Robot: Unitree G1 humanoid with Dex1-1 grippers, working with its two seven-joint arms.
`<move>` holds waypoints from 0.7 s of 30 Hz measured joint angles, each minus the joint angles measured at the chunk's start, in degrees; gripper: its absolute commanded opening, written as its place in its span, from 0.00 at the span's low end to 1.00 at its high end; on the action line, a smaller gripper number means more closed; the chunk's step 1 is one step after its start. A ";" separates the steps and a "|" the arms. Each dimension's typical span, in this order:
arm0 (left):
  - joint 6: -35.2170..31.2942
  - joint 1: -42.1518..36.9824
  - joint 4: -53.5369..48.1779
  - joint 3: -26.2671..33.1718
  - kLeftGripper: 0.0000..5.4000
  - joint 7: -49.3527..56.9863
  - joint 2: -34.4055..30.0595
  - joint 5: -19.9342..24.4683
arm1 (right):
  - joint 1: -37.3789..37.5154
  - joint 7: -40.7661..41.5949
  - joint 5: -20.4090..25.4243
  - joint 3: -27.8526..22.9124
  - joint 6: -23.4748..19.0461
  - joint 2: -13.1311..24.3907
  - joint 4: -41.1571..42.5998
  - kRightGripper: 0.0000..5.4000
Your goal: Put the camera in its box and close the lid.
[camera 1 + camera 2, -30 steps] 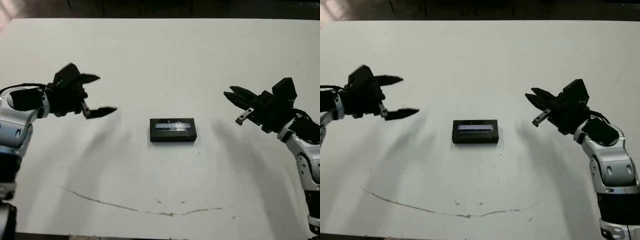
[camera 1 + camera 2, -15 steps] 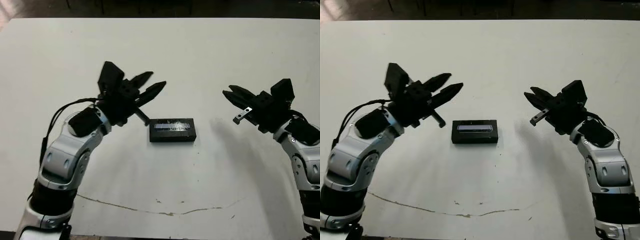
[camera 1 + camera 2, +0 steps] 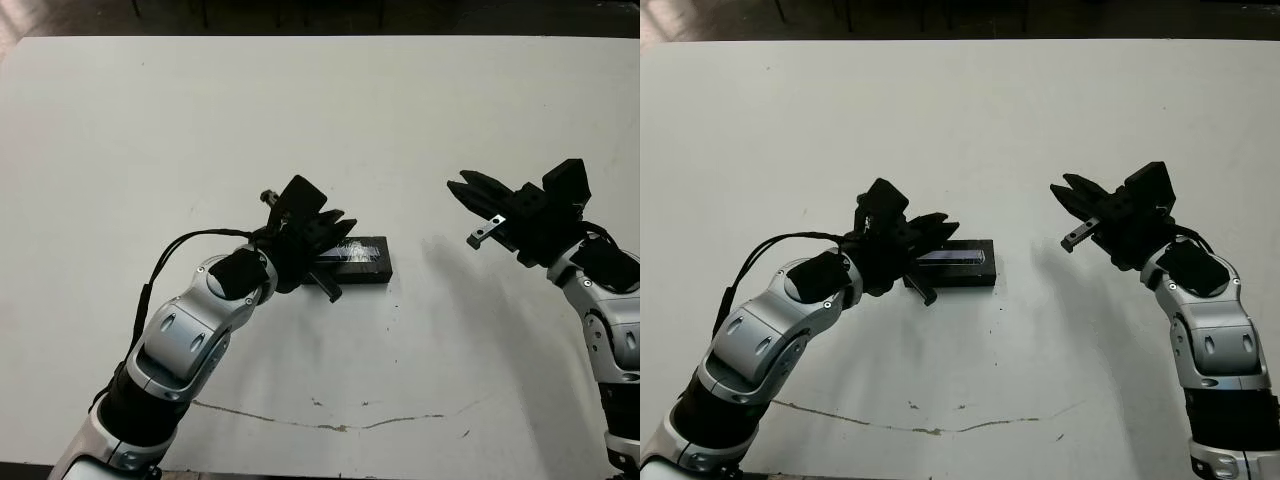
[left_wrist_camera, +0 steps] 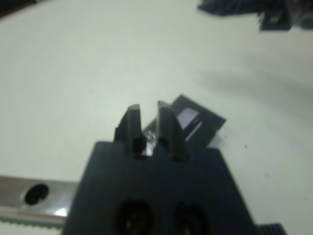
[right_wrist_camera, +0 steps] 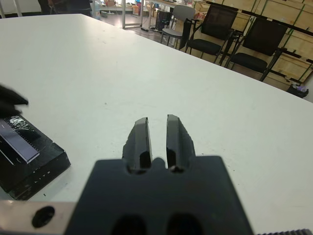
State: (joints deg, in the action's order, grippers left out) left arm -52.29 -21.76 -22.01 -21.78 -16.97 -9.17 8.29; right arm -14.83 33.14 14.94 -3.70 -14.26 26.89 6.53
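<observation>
One white table point(image 3: 300, 110) fills the head views, and on it sits one black box point(image 3: 372, 268) near the centre, with its lid point(image 3: 962, 256) on top, the glossy strip facing up. No camera shows anywhere in the open.

Two arms are in view. The left arm reaches in from about 7 o'clock, and the left gripper point(image 3: 925, 262) sits right at the 9 o'clock end of the box; its fingers are spread a little, one above the lid's end and one hanging down beside the box wall. Whether they touch the box, I cannot tell. The right gripper point(image 3: 472, 213) hovers well apart at 3 o'clock, its fingers parted narrowly, holding nothing.

The left wrist view shows much of the box, blurred, beyond the fingers point(image 4: 131, 123). The right wrist view alone shows chairs point(image 5: 215, 29) and shelving beyond the table.
</observation>
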 measured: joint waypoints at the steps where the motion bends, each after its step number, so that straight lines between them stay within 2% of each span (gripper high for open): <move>1: -1.03 0.00 0.65 -0.57 0.01 0.10 0.05 -0.23 | 0.06 -0.16 -0.02 0.03 0.00 -0.01 0.26 0.00; 7: -0.90 -0.86 2.12 -3.99 0.01 -0.38 -1.37 -1.94 | 0.19 -0.23 0.44 0.02 -0.03 -0.01 0.62 0.00; 21: 1.41 -1.83 3.74 -7.46 0.01 -1.01 -3.09 -4.86 | 0.20 -0.35 0.45 0.16 -0.28 0.00 1.85 0.00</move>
State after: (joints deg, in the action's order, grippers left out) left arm -50.87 -23.59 -18.27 -29.24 -17.98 -12.25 3.43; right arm -14.64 32.80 15.39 -3.54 -14.54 26.89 8.38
